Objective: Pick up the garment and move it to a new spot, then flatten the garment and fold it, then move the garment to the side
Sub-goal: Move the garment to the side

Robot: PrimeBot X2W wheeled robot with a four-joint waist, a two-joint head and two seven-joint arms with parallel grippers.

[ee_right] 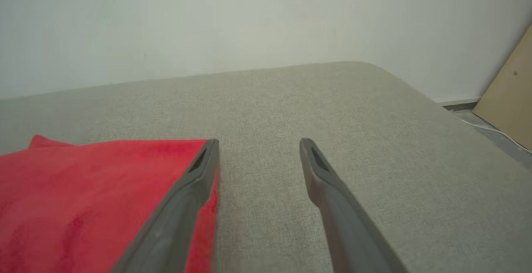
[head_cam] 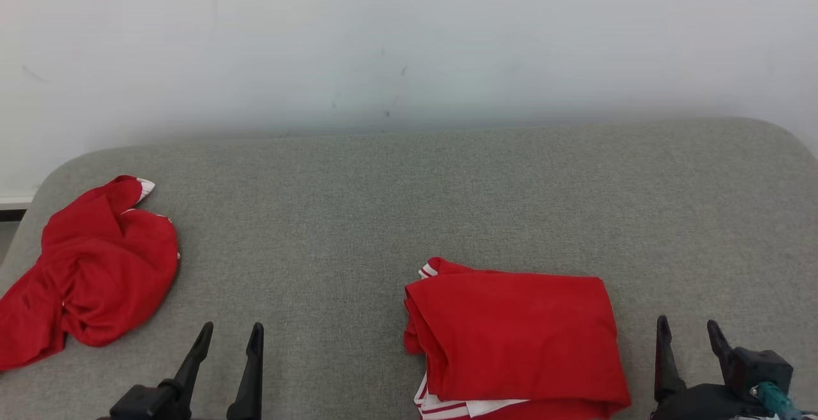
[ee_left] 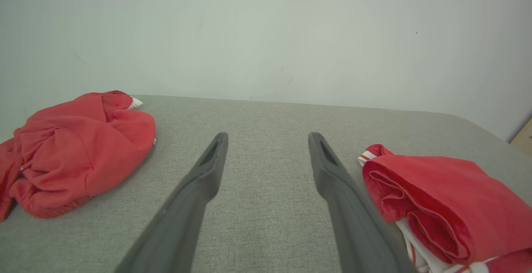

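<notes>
- Treat the folded red garment by the front edge of the grey upholstered surface (head_cam: 415, 202) as the likely pick.
- Reach with the right gripper, spread wide and empty; pinch its right edge, lift clear.
- Leave the crumpled red garment at the left edge untouched.
- Keep the left gripper, also spread and empty, parked beside it.

A bare indoor room: grey fabric-covered table (head_cam: 409, 183) against plain white wall (head_cam: 409, 36).
</notes>
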